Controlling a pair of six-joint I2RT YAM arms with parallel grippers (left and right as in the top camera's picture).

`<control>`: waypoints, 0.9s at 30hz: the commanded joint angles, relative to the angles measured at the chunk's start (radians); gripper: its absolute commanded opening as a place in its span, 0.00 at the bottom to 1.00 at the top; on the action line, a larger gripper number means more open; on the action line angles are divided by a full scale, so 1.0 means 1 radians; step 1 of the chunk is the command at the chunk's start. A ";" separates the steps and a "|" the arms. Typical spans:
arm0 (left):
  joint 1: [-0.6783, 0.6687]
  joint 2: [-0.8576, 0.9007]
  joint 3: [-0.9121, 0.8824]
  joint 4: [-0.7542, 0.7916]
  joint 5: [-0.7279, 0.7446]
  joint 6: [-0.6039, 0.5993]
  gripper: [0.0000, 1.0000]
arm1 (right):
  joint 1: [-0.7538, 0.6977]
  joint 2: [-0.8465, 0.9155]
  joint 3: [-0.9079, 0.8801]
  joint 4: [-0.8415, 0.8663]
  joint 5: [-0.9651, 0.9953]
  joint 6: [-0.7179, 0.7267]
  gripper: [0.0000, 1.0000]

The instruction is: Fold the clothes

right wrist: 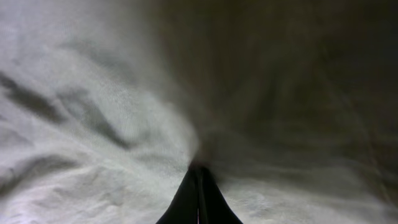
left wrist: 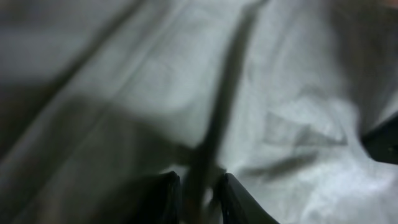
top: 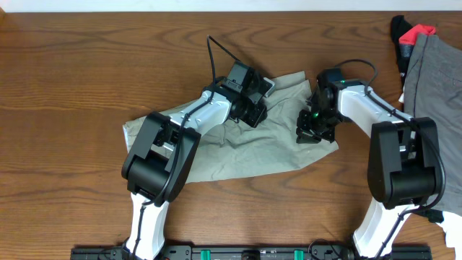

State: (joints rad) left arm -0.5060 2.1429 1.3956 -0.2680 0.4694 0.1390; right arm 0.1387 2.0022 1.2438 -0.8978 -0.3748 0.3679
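Observation:
The clothes (top: 238,148), khaki shorts, lie spread and wrinkled across the middle of the wooden table (top: 65,79). My left gripper (top: 250,113) presses down on their upper middle part. In the left wrist view its jaws (left wrist: 200,194) are partly open around a raised ridge of the fabric (left wrist: 224,106), which runs up between the two dark fingers (left wrist: 169,198). My right gripper (top: 315,130) sits on the shorts' right edge. In the right wrist view its fingertips (right wrist: 199,186) are pressed together, and the cloth (right wrist: 106,124) puckers toward them.
A darker grey garment (top: 437,79) lies at the table's right edge, with a black and red cloth (top: 411,35) behind it. Something white (top: 452,230) shows at the lower right corner. Both arm bases stand at the near edge.

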 commanded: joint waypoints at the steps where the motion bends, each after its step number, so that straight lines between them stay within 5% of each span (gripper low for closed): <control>1: 0.031 0.044 -0.007 0.040 -0.195 -0.002 0.25 | 0.011 0.050 -0.026 -0.031 0.164 0.047 0.01; 11: 0.190 0.043 0.060 0.088 -0.279 -0.082 0.30 | 0.010 0.051 -0.063 -0.098 0.297 0.047 0.01; 20: 0.279 -0.097 0.322 -0.347 -0.250 -0.092 0.30 | -0.011 0.014 -0.054 -0.074 0.141 -0.055 0.02; 27: 0.281 -0.286 0.333 -0.687 -0.253 -0.088 0.28 | -0.032 -0.249 -0.052 0.051 -0.194 -0.208 0.10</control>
State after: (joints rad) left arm -0.2260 1.9163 1.7126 -0.8898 0.2211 0.0525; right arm 0.1169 1.8961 1.1820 -0.8764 -0.3904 0.2558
